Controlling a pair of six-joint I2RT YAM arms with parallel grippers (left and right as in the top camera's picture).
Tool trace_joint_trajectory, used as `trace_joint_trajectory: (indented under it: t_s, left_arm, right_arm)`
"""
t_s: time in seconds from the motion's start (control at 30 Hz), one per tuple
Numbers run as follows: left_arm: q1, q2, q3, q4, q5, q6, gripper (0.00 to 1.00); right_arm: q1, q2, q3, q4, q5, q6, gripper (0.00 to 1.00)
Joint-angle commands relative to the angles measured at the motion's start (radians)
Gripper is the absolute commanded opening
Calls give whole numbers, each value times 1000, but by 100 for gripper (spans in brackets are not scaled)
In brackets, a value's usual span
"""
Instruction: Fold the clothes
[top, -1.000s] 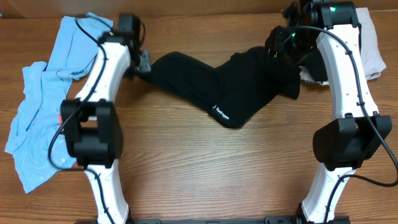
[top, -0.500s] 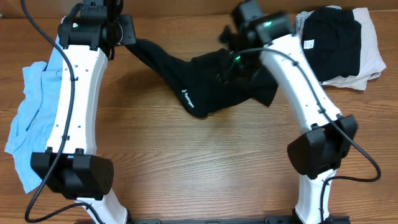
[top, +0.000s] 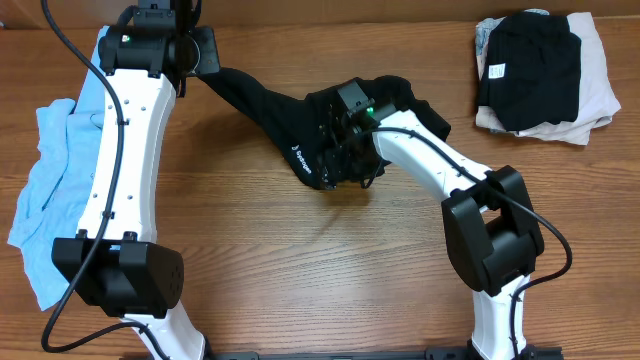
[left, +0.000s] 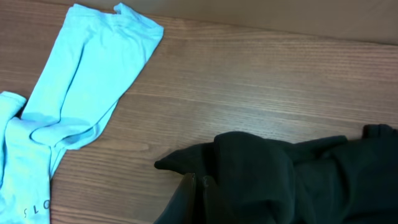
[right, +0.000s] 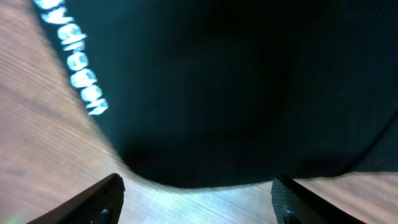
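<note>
A black garment (top: 300, 125) with small white lettering lies stretched across the far middle of the table. My left gripper (top: 212, 68) is shut on its left end; the left wrist view shows the two fingers (left: 198, 182) pressed together on the black cloth (left: 280, 180). My right gripper (top: 338, 165) is open and empty, low over the garment's near edge. In the right wrist view its fingers (right: 196, 196) spread wide over bare wood, just before the black hem (right: 236, 93).
A heap of light blue clothes (top: 55, 190) lies at the left edge, with a blue sleeve (left: 87, 81) near my left gripper. A folded stack, black on beige (top: 545, 75), sits at the far right corner.
My left gripper lifted the garment's left end. My right arm let go of the right end and swung left and down to the garment's near edge.
</note>
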Motion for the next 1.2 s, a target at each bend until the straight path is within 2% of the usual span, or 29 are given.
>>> trace_joint_trajectory:
  t_s: [0.0,0.1,0.2,0.27,0.33,0.5,0.77,0.9,1.0,1.17]
  left_arm:
    - [5,-3,-2,-12,-15,21,4]
    - [5,-3,-2,-20,-13,22,4]
    - [5,-3,-2,-19,-16,22,4]
    - [6,-3,-2,-19,-19,22,4]
    - [6,-3,-2,-20,-22,22,4]
    - [6,-3,-2,-23,-23,22,4]
    - [6,-3,-2,-27,-22,22,4]
    - [5,-3,-2,-34,-20,22,4]
    - [5,-3,-2,-37,-12,22,4]
    - [5,-3,-2,-38,-12,22,4]
  right_arm:
    - [-2,0,-42,63,10,44,76]
    - [-2,2,-48,93,11,46,74]
    - [-4,2,-48,113,28,71,61]
    - [-11,2,-48,119,69,105,37]
    - [-23,2,-47,123,111,146,5]
    - [-100,-19,-27,72,143,190,4]
    - [-348,-75,-5,-37,87,159,5]
    - [-430,-73,-8,-70,27,138,23]
    - [-463,-74,-4,-83,-32,97,26]
    - [-467,-87,16,-101,-155,7,37]
